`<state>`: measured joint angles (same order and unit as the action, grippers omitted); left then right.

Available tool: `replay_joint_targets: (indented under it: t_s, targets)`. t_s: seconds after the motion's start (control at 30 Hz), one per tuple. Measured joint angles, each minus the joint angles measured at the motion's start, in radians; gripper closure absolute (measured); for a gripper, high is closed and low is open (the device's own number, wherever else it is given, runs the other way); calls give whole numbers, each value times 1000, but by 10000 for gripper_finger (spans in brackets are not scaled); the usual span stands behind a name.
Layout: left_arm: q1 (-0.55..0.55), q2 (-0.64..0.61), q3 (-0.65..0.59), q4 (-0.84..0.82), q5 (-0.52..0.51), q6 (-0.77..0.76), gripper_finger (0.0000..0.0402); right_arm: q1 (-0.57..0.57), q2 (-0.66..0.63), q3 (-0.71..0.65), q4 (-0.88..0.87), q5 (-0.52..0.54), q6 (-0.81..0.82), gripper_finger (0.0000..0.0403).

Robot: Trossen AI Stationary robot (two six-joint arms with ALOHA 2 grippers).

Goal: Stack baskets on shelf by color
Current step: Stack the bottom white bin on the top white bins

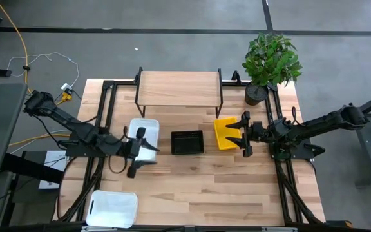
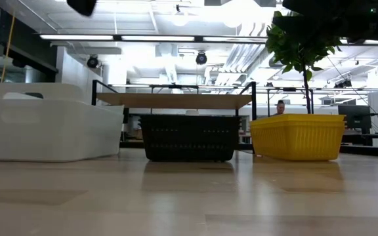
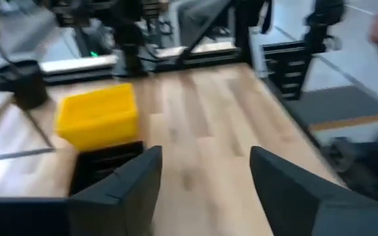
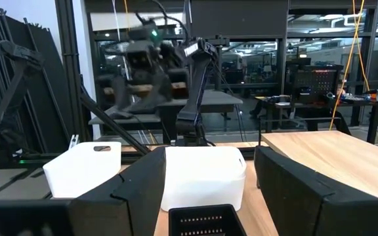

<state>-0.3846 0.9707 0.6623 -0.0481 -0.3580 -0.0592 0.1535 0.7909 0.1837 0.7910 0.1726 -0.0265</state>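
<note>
A white basket sits on the table left of centre, a black basket in the middle and a yellow basket right of it, all in front of the shelf. The shelf's wooden top carries nothing. Another white basket lies at the near-left corner. My left gripper hovers open over the first white basket's right side, high above it in the low view. My right gripper is open above the yellow basket, pointing left, and looks past it at the white basket.
A potted plant stands at the far-right corner beside the shelf. Black frame rails run along both table sides. Bare wood lies along the near half of the table. A person shows far off in the room.
</note>
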Motion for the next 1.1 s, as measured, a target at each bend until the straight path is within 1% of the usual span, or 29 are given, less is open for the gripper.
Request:
replay_joint_targets:
  t_s: [0.13,0.23,0.33,0.43,0.5,0.6,0.7,0.77,0.93,1.1]
  targets:
    - [-107,43,118,-180,-1,-94,164,0,0,0,0,0,0,183]
    - [-205,117,191,-230,-22,-118,164,0,0,0,0,0,0,183]
    - [-293,220,253,-271,-43,-87,165,0,0,0,-1,0,0,183]
    - [-360,325,316,-321,-58,-28,165,0,0,0,-1,0,0,183]
    - [-395,387,353,-380,-86,22,165,0,0,0,-1,0,0,183]
    - [-432,468,406,-484,-139,68,165,0,1,0,-4,0,-1,183]
    - [-453,531,453,-602,-194,64,165,0,1,0,-7,0,-14,183]
    - [-466,559,472,-663,-212,54,165,0,1,0,-7,0,-23,183]
    - [-511,606,522,-778,-209,-3,165,0,1,0,-8,0,-27,183]
    - [-565,635,593,-907,-169,-82,165,0,1,0,-8,0,-27,183]
